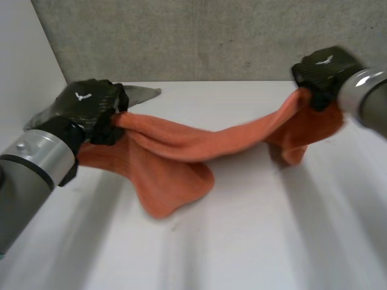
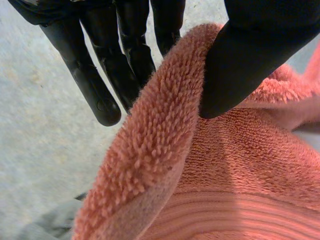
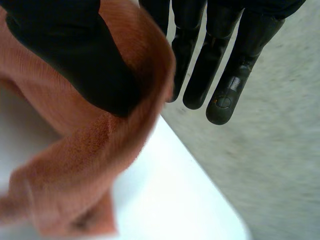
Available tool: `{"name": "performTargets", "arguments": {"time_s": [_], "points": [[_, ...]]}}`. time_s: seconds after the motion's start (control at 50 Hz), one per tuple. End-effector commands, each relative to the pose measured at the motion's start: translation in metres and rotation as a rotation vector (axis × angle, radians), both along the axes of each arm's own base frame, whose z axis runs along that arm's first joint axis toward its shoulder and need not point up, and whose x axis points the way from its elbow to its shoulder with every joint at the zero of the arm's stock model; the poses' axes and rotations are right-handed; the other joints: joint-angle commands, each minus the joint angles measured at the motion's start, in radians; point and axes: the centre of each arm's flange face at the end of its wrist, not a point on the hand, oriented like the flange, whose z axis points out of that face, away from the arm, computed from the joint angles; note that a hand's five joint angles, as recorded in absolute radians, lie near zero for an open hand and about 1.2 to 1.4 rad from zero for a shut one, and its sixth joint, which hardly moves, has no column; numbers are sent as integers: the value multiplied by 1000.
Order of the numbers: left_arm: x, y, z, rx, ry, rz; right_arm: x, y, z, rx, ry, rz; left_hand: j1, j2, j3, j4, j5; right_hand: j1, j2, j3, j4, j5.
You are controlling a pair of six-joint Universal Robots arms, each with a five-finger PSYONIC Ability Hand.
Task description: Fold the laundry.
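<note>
We were at the spreading step. Our left hand (image 1: 91,106) pinched one end of the orange towel (image 1: 181,151) between thumb and fingers, and our right hand (image 1: 323,69) pinched the other end in the same way. The towel hung between them over the white table (image 1: 254,241), its middle sagging a little but clear of the surface. In our judgement, the next move called for drawing the ends apart to take out the sag.

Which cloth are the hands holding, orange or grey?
The orange towel, pinched at opposite ends by the left hand and right hand; the grey cloth lies ungrasped behind the left hand.
</note>
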Motion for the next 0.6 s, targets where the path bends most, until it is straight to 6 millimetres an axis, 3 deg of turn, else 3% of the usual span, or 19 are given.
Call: {"name": "performTargets", "arguments": {"time_s": [0.02,0.1,0.22,0.3,0.32,0.36,0.42,0.46,0.5,0.54,0.56,0.6], "points": [[6,8,2,-43,-179,-3,-21,39,26,-3,170,15,241,199,204,195,256,433,218,475,208,237],[2,7,-15,-28,-271,-28,-22,50,6,82,215,36,241,199,204,195,256,433,218,475,208,237],[-9,-20,-68,94,-388,-55,-23,50,-31,170,316,68,241,199,204,195,256,433,218,475,208,237],[-20,-48,-84,98,-418,-63,-19,26,-60,189,357,57,241,199,204,195,256,433,218,475,208,237],[-22,-55,-87,91,-422,-62,-17,8,-65,152,359,17,241,199,204,195,256,433,218,475,208,237],[-31,-77,-87,50,-425,-56,-15,-3,-65,113,352,-7,241,199,204,195,256,433,218,475,208,237],[-40,-100,-76,-39,-414,-38,-7,-36,-53,-42,316,-70,241,199,204,195,256,433,218,475,208,237],[-49,-122,-53,-172,-374,-3,-2,-54,-41,-143,275,-100,241,199,204,195,256,433,218,475,208,237],[-58,-138,-21,-339,-315,33,3,-77,-12,-316,184,-145,241,199,204,195,256,433,218,475,208,237],[-61,-147,3,-458,-268,60,5,-88,11,-433,106,-169,241,199,204,195,256,433,218,475,208,237],[-62,-150,14,-517,-242,74,7,-96,36,-555,25,-184,241,199,204,195,256,433,218,475,208,237],[-65,-154,45,-675,-172,115,7,-100,61,-674,-55,-199,241,199,204,195,256,433,218,475,208,237]]}}
